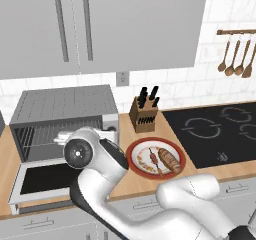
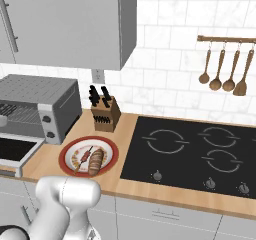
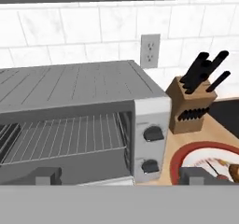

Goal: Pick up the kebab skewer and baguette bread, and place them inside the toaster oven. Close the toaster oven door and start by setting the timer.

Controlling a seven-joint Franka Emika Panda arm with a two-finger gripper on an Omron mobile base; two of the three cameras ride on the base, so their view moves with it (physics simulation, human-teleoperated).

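The toaster oven (image 1: 65, 104) stands at the counter's left with its door (image 1: 40, 179) dropped flat and the wire rack (image 3: 65, 136) bare. Two knobs (image 3: 153, 133) sit on its right panel. To its right, a red-rimmed plate (image 1: 131, 156) carries the kebab skewer (image 1: 152, 160) and, just right of it, the baguette bread (image 1: 170, 160); from the other side the skewer (image 2: 86, 155) and the bread (image 2: 96, 161) lie next to each other on that plate (image 2: 65, 156). My gripper (image 3: 121, 176) is open and holds nothing. It hovers in front of the oven's mouth, facing the rack and right panel.
A wooden knife block (image 1: 145, 115) stands behind the plate, right of the oven. A black stovetop (image 1: 220, 129) covers the counter's right side, with wooden spoons (image 1: 237, 59) hanging above it. Grey wall cabinets (image 1: 100, 24) overhang the oven. My arm's wrist (image 1: 80, 151) is above the lowered door.
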